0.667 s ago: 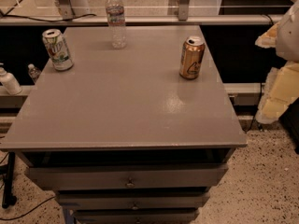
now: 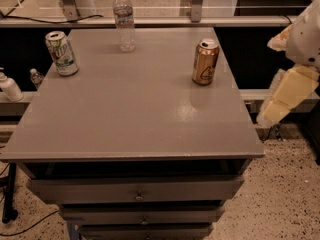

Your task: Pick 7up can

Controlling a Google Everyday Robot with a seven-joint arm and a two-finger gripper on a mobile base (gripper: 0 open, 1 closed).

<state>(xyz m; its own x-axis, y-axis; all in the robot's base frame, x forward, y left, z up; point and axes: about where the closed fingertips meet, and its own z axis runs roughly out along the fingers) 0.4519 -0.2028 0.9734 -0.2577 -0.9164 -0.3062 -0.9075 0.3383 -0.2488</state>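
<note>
Nearest the camera, the grey drawer unit [image 2: 135, 196] shows a slightly open top drawer under its flat top [image 2: 140, 124]. The gripper [image 2: 287, 96], a cream and white shape, hangs off the side edge of that top, out over the speckled floor [image 2: 285, 194] and holding nothing. It is fully open.

The pick looks to be at its very start: no reach over the surface and no contact yet, so the approach, grasp and lift are all left to do.

The thing closest to the gripper is the gold-brown can [image 2: 205, 61], upright near the edge on the gripper's side. It sits close to the straight line to the target, so a reach probably has to pass over or in front of it. The 7up can [image 2: 61, 53] stands upright well apart from the gripper, at the far opposite corner. A clear water bottle [image 2: 124, 20] stands farther back still, beside neither can and likely out of the path.
</note>
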